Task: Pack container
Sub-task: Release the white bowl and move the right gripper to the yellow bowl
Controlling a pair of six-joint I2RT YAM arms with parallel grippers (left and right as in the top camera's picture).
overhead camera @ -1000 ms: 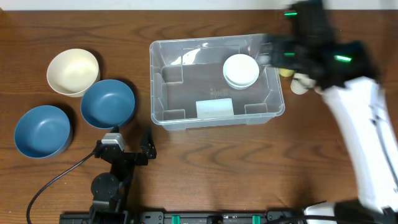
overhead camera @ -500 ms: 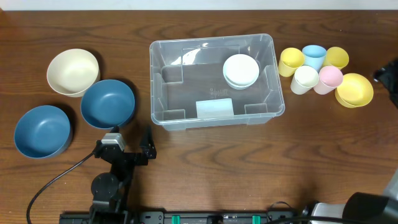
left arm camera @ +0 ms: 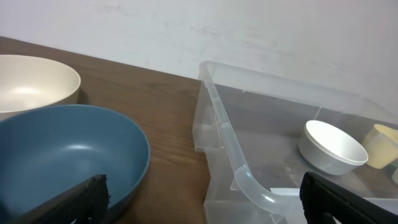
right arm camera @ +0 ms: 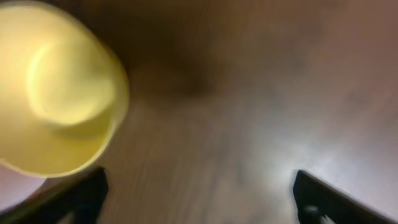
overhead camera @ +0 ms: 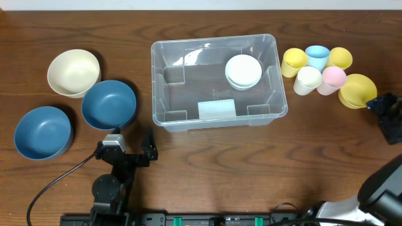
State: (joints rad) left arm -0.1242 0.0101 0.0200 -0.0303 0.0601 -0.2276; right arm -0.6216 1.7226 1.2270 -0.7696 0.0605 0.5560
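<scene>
The container (overhead camera: pixel 157 88) holds a white bowl (overhead camera: pixel 243 70). The right gripper (right arm camera: pixel 202 202), spread wide and empty, has shifted just beside the yellow bowl (overhead camera: pixel 357 89) within the last half second.

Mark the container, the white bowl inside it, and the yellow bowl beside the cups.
container (overhead camera: pixel 195 85), overhead view, bare floor of the bin.
white bowl (overhead camera: pixel 244 70), overhead view, centre of its inside.
yellow bowl (overhead camera: pixel 358 90), overhead view, centre of its inside.

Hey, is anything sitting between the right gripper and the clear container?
Yes. The yellow bowl lies just beside the open right gripper, on the side towards the container. Beyond the bowl, five cups stand grouped next to the container's right wall.
</scene>
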